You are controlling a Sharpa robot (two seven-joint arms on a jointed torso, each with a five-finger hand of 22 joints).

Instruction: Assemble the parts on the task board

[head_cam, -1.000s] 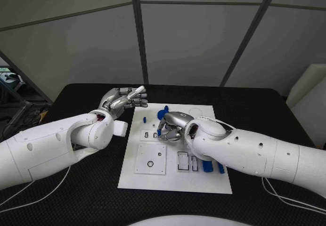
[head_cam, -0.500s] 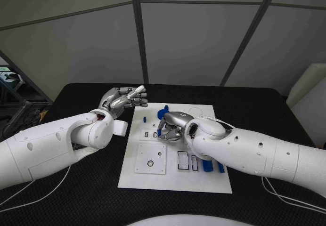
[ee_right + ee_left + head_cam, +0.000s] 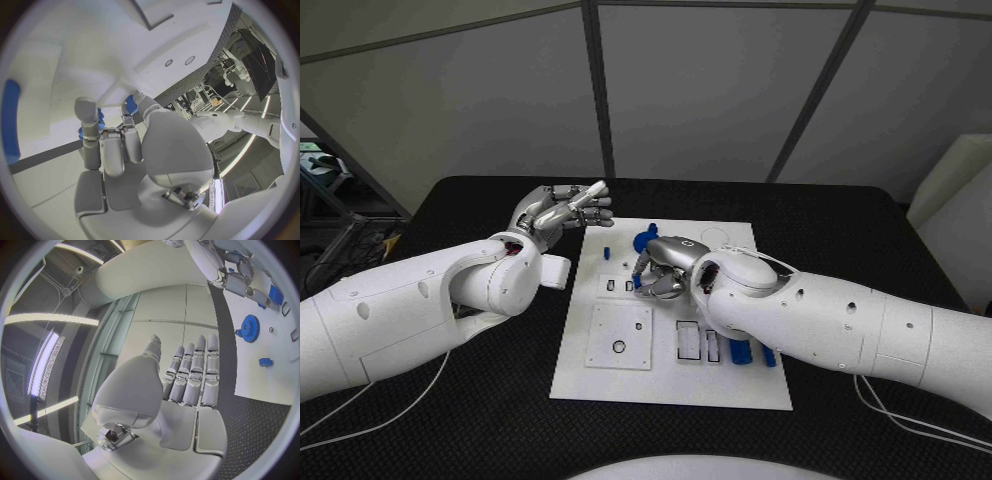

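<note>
Nothing has visibly moved since a second ago: both hands and every part sit where they were. Right hand (image 3: 664,266) hangs low over the middle of the white task board (image 3: 661,385), fingers curled downward; from the right wrist view a small blue part (image 3: 130,104) shows at its fingertips, but whether it is pinched cannot be told. Left hand (image 3: 564,212) is raised beyond the board's far left corner, fingers side by side and empty, one pale fingertip pointing up. On the board, a blue gear (image 3: 645,240) lies just beyond the right hand, a small blue peg (image 3: 607,254) to its left. More blue pieces (image 3: 740,352) sit beside the right forearm, near dark rectangular slots (image 3: 688,340). Black table (image 3: 862,230) surrounds the board.
</note>
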